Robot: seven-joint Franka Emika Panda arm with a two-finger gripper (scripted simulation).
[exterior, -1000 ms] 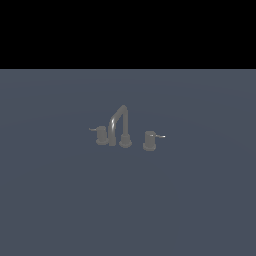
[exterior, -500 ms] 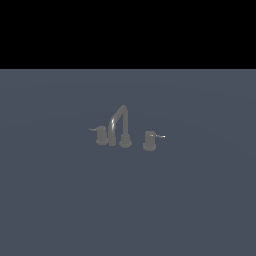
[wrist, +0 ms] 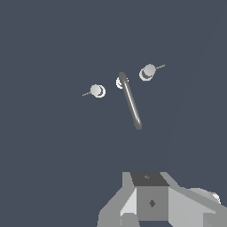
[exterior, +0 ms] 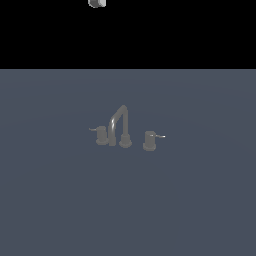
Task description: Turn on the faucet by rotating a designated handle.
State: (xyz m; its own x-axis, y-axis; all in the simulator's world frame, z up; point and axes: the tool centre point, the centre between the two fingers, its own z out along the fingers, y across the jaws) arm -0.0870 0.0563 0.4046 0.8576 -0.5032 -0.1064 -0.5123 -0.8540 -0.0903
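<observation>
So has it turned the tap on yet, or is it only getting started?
Only getting started. Nothing looks done: the faucet stands alone, and the handle, the knob with its lever pointing to the exterior view's left, is untouched. The arm is high above; only a small piece of it shows at the top of the exterior view, and the wrist view looks down on the set from well above. Left: descend, reach the handle, rotate it.

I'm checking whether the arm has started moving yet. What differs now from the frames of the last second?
A small grey piece of the arm has come into the exterior view at its top edge, high above the faucet; earlier none showed. Nothing was grasped. The faucet, the handle and the twin knob are unchanged.
</observation>
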